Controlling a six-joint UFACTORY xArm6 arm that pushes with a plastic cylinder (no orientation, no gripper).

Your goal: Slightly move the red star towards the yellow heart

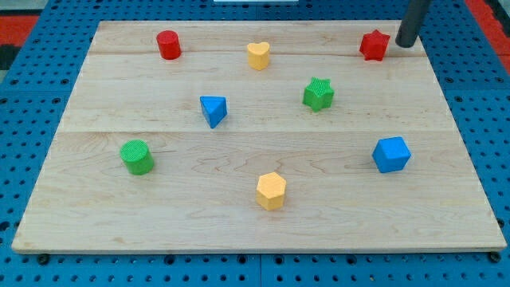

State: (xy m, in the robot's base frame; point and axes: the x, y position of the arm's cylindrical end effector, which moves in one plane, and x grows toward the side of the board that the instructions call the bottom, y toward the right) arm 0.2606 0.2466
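Note:
The red star (374,45) sits near the view's top right corner of the wooden board. The yellow heart (258,55) sits at the view's top centre, well to the left of the star. My tip (406,44) is at the end of the dark rod, just to the right of the red star, with a small gap between them.
A red cylinder (168,45) is at top left. A green star (318,94) and a blue triangle (213,110) sit mid-board. A green cylinder (137,156) is at left, a yellow hexagon (271,190) at bottom centre, a blue cube (390,154) at right. The board's edge (446,88) runs close to my tip.

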